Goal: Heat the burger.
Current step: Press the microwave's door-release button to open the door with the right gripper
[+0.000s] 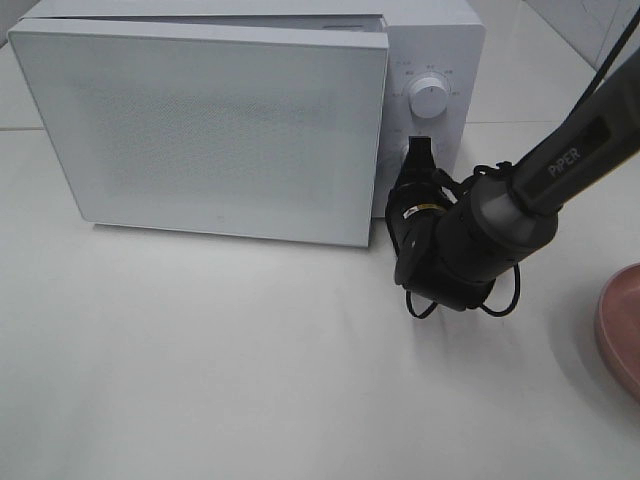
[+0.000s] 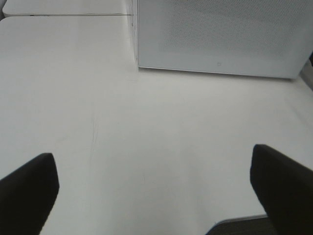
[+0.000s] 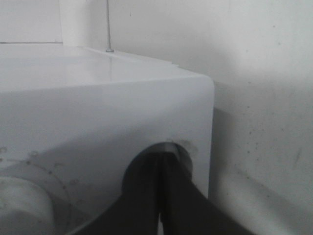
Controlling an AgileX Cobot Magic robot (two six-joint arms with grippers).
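The burger is out of view in every frame. A white microwave (image 1: 432,40) stands at the back of the table, and its big door (image 1: 210,130) sits slightly out from the body along its right edge. My right gripper (image 1: 418,150) is shut, fingers together, with the tips against the control panel just below the upper round knob (image 1: 430,97). In the right wrist view the shut gripper (image 3: 161,164) touches a round spot on the white panel, and what lies under the tips is hidden. My left gripper (image 2: 156,191) is open over bare table, facing the microwave door (image 2: 220,34).
The rim of a round pink plate (image 1: 622,325) shows at the right edge of the white table (image 1: 200,370). The right arm and its cable lie in front of the microwave's right side. The left arm does not appear in the high view.
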